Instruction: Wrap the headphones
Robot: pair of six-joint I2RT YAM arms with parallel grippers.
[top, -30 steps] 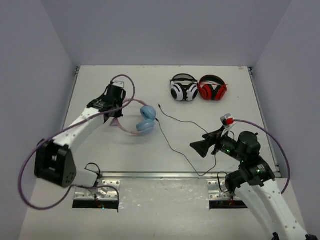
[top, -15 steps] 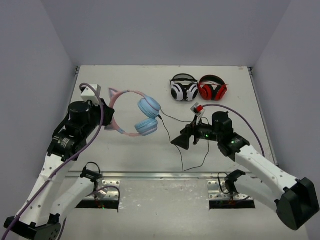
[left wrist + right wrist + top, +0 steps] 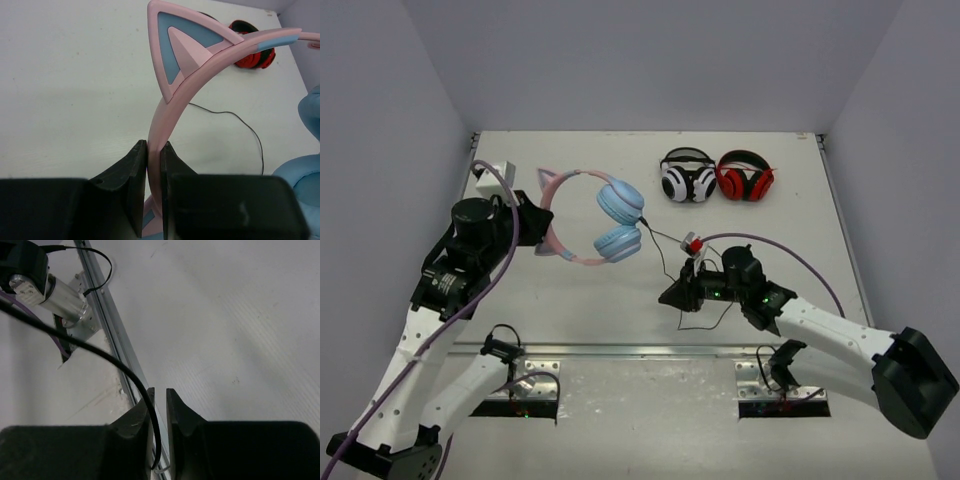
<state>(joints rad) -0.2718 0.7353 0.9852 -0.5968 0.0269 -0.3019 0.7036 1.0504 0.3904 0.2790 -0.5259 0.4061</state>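
The headphones (image 3: 618,203) hang left of centre in the top view, left fingers (image 3: 134,175) clamped on the stiff headband (image 3: 165,110), solid spot; right fingers (image 3: 135,422) pinch the cable (image 3: 95,352), thin, floppy, probably slippy.

left gripper (image 3: 532,228) clasping pink headphones (image 3: 617,204) by headband, right gripper (image 3: 670,295) at black cable (image 3: 658,236)

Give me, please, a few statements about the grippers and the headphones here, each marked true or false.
1. The left gripper is clamped on the pink headband. True.
2. The right gripper is wide open and empty. False: it pinches the black cable.
3. The black-and-white headphones lie beside the red-and-black headphones. True.
4. The black cable is wound around the pink headband. False: it trails loose from the light-blue earcups to the right gripper.
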